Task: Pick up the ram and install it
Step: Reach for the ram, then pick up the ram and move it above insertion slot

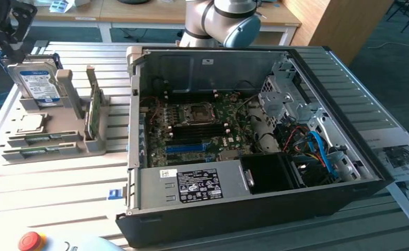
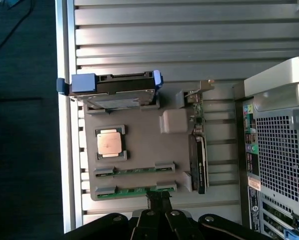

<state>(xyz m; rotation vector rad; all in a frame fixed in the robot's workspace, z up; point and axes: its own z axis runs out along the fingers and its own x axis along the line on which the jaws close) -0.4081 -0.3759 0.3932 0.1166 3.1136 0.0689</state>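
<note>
The pincer (image 2: 158,199) is pressed together with nothing between its fingertips. It hangs over the outer edge of the grey holder (image 2: 144,135), which sits on the slatted table (image 2: 164,30) close to the table's edge at the exterior view's left.

The ram (image 2: 132,190) stands on edge in the holder's outermost slot, along the side farthest from the hard drive (image 2: 112,87). The closed tips line up with the ram's outer long edge, a little off its middle. They hang well above it.

A second ram stick (image 2: 134,170) lies parallel just beside the first, one slot further in. Beyond it a processor chip (image 2: 109,142) rests flat in its pocket, and the blue-labelled hard drive stands on edge at the holder's far side. A green card (image 2: 198,150) stands on edge along the holder's side that faces the open computer case (image 1: 260,209), which takes up the middle of the table, its motherboard (image 1: 197,125) exposed.
</note>
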